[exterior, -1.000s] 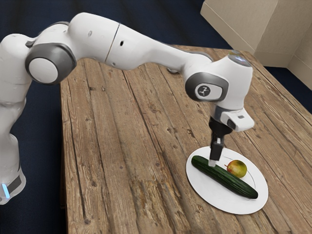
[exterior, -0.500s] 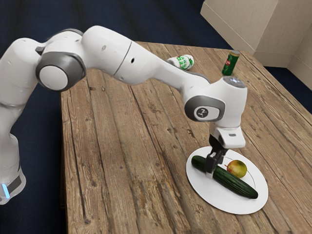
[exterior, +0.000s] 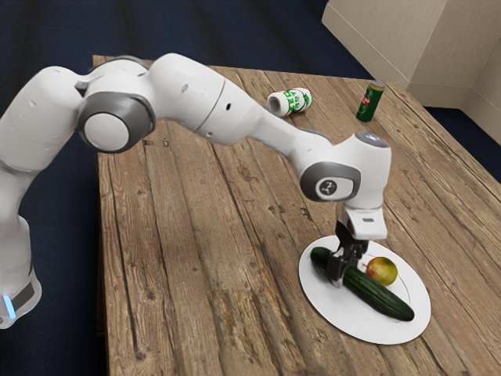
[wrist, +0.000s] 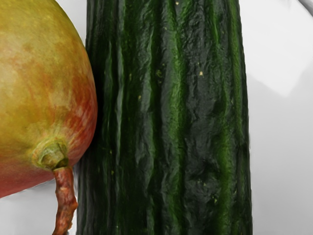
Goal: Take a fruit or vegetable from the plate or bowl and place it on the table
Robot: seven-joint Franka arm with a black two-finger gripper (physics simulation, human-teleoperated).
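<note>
Right down at the plate (exterior: pixel 319 307), the claw (exterior: pixel 349 270) meets the cucumber (exterior: pixel 380 296)

The cucumber lies lengthwise across the white plate, which rests on the wooden surface (exterior: pixel 196 258). In the exterior view its one end points toward the upper left and its other toward the lower right, close to the plate's rim. The claw is lowered onto it from above, nearer the upper-left end than the lower-right one. I cannot tell whether the claw is clasping the cucumber or is merely set around it.

Right alongside the cucumber, also on the plate, sits a mango (exterior: pixel 383 271), yellow-green with a red blush. The wrist view shows the two up close: dark, ridged green skin with small pale flecks, and next to it the rounded side of the mango with its short reddish-brown stem (wrist: pixel 64 200). White plate can be seen on the cucumber's other side.

Farther back, well apart from the plate, a white-and-green container (exterior: pixel 290 102) lies on its side near the far edge of the surface. A green can (exterior: pixel 370 102) with a red mark stands upright, toward the exterior view's right from that container. The white arm (exterior: pixel 211 110) reaches over the surface from the exterior view's left, bending down at the wrist above the plate. Dark blue floor (exterior: pixel 219 35) and a pale wall (exterior: pixel 391 43) lie beyond.
</note>
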